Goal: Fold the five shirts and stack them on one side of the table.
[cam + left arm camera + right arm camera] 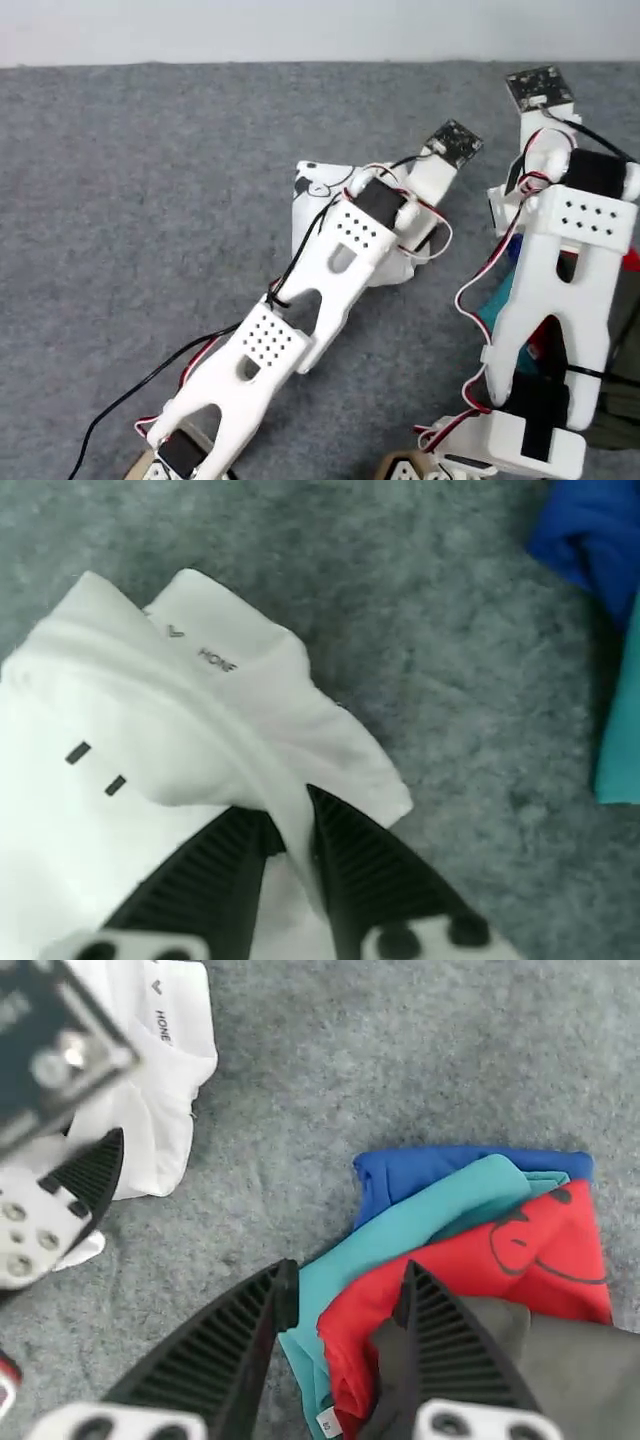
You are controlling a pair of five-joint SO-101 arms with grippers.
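Left gripper (288, 820): fingers clamped on a fold of the white shirt (150, 730), with cloth caught between them.
Shirt in grip: bunched, spreading away from the fingertips across the grey table (450, 680).
Right gripper (345, 1295): fingers spread apart, holding nothing.
Between the right fingers: edges of the teal shirt (420, 1220) and the red shirt (500, 1260).
Farther out: the blue shirt (430, 1168) past the teal one; the grey shirt (580, 1360) beside one finger, touching the red.
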